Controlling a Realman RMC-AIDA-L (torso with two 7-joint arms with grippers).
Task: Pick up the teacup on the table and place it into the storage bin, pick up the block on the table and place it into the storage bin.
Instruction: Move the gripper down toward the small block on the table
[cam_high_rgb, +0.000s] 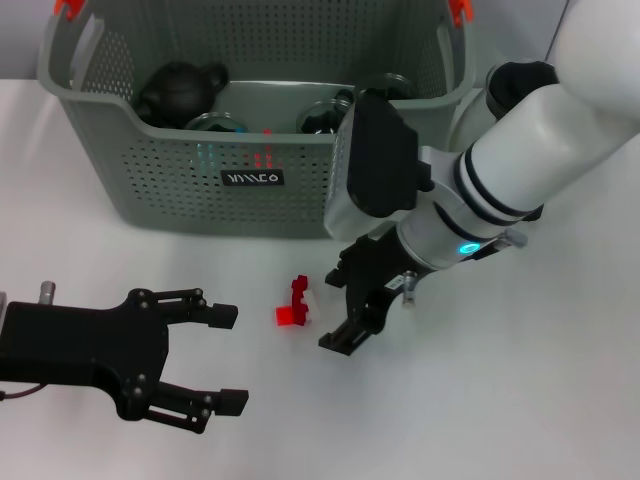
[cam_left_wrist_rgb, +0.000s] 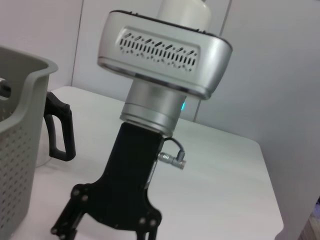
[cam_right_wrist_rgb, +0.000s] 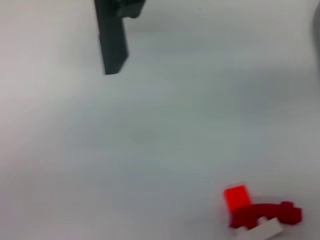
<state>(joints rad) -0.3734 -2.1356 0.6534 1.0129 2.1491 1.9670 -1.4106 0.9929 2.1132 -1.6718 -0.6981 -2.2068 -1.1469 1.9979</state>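
Lit evenly, bright and diffuse from above. Cast soft shadows on white table (cam_high_rgb: 520, 400) under right gripper (cam_high_rgb: 362, 300) and left gripper (cam_high_rgb: 215, 360). Showed mild sheen on right arm's shell. Blurred heavily in right wrist view: red block (cam_right_wrist_rgb: 260, 212) smeared, dark finger (cam_right_wrist_rgb: 112, 42) soft-edged. Stayed sharp in head view.

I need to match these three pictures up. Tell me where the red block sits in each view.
Head view: the red block lies on the white table, in front of the storage bin, beside the right gripper.
Left wrist view: not in it; the right gripper and the bin show.
Right wrist view: the block lies near a corner.
Shared landmark: the white table.
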